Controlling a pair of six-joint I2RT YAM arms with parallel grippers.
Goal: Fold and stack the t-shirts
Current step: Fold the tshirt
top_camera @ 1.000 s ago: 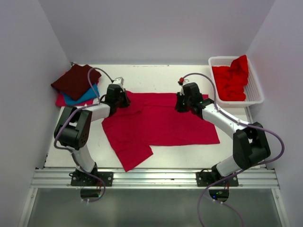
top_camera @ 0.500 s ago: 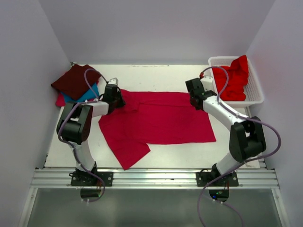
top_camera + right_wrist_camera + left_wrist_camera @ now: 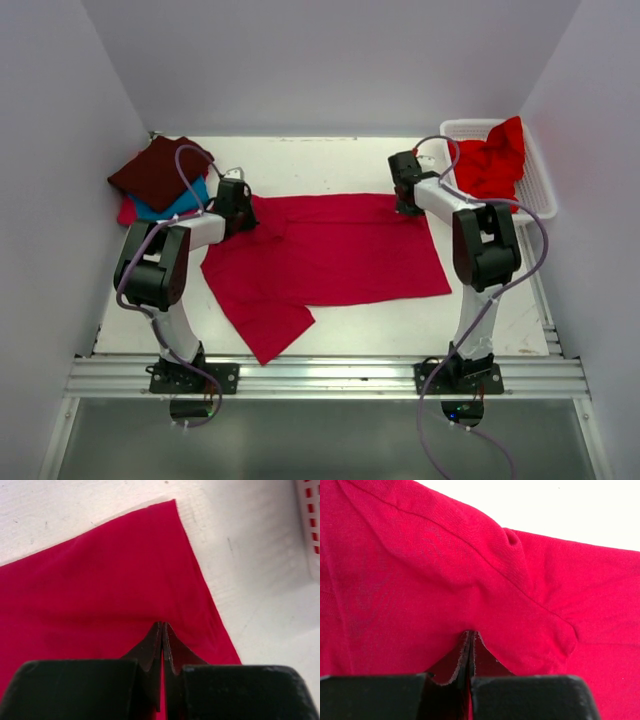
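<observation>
Task status: partly complete.

Completed: three folded shirts are stacked at the far left corner of the surface [image 3: 330, 165]. The maroon shirt [image 3: 155, 170] lies on top, the teal shirt [image 3: 185, 203] below it and the pink-red shirt [image 3: 127, 212] at the bottom. Only the edges of the two lower shirts are visible.

In progress: the crimson shirt [image 3: 340, 250] is laid out flat across the middle of the surface, with its length running left to right. One sleeve is spread toward the near left edge. No fold has been made in it yet.

The left gripper [image 3: 470, 642] is closed on the far left end of the crimson shirt, where a small ridge of cloth is pinched between the fingertips. The right gripper [image 3: 162, 632] is closed at the far right corner of the same shirt. Its tips meet on the cloth just inside the corner, and no fabric is judged to be held there. The cloth between the two grippers lies nearly smooth, so the step in hand is judged to be flattening before the first fold.

Outstanding: the crimson shirt is to be folded and placed on the stack. The red shirt [image 3: 490, 165] lies crumpled in the basket [image 3: 468, 124] at the far right and has not been laid out. Whether more than one shirt lies in the basket cannot be told.
</observation>
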